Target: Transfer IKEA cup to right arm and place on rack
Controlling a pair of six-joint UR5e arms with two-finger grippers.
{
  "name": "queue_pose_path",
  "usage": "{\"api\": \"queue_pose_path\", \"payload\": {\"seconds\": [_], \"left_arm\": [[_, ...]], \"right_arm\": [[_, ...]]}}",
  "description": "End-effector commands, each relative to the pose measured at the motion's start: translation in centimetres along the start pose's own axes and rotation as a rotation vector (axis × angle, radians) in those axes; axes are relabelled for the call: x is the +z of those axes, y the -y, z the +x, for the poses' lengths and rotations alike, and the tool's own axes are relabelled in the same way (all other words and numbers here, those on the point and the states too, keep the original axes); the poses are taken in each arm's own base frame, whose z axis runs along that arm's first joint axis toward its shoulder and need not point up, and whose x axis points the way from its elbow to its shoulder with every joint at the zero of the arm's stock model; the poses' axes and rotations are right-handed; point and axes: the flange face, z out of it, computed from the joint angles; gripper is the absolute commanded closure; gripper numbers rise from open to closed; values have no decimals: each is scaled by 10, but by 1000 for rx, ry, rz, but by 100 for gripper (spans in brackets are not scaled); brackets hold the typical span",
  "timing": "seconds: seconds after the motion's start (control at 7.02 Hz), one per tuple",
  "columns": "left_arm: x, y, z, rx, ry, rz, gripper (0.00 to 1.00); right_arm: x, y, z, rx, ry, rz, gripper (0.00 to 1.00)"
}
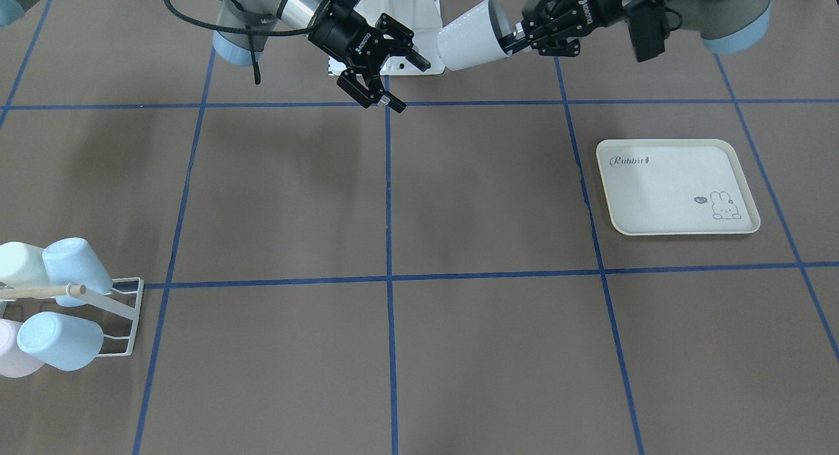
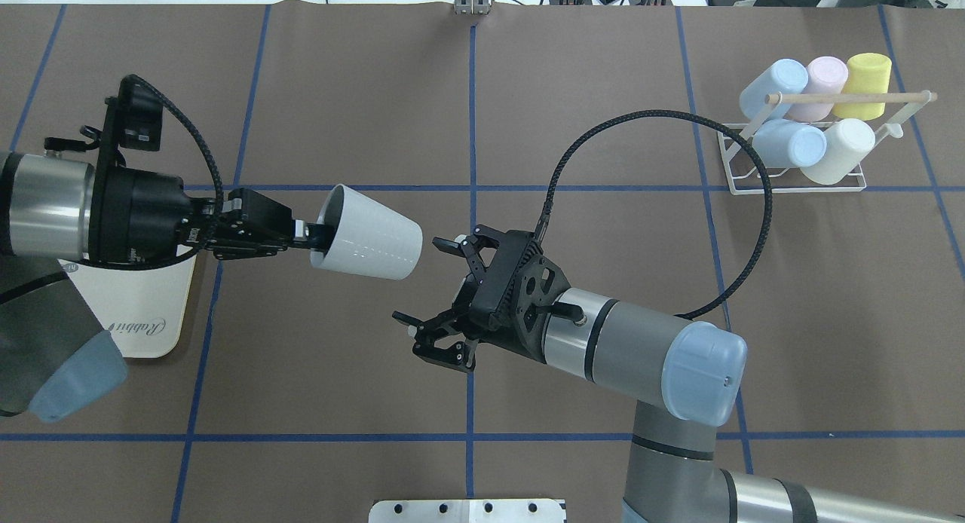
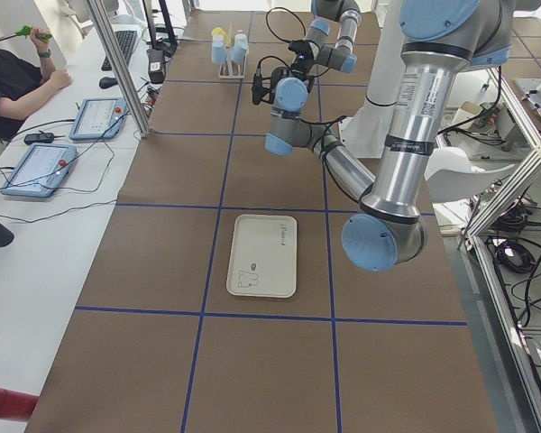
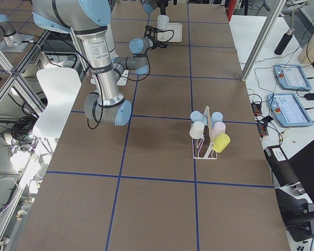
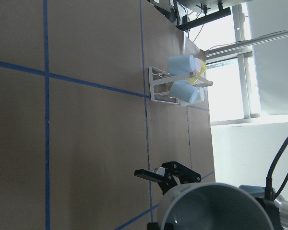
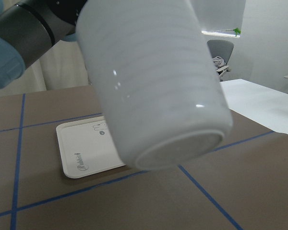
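At centre-left of the overhead view, the white cup (image 2: 369, 242) hangs in the air on its side, with its base toward frame centre. The left gripper (image 2: 315, 235) is clamped on the cup's rim. Just right of the cup's base, the right gripper (image 2: 426, 282) has its jaws spread wide, clear of the cup and grasping nothing. The right arm (image 2: 641, 350) enters from the lower right. At upper right, the rack (image 2: 799, 187) stands on the table (image 2: 603, 93) with five hung cups (image 2: 788, 142). The rabbit-print tray (image 1: 655, 193) lies flat at centre-right of the front-facing view.
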Motion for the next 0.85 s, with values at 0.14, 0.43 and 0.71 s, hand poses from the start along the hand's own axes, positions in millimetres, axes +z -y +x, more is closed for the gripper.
{"api": "queue_pose_path", "payload": {"seconds": [0.14, 0.43, 0.71], "left_arm": [[15, 0, -16, -11, 26, -8, 100], [17, -2, -18, -14, 29, -12, 100], [27, -9, -29, -30, 45, -35, 100]], "right_arm": [[-4, 4, -4, -6, 16, 40, 1], [-4, 4, -4, -12, 16, 40, 1], [-6, 7, -4, -12, 19, 50, 1]]}}
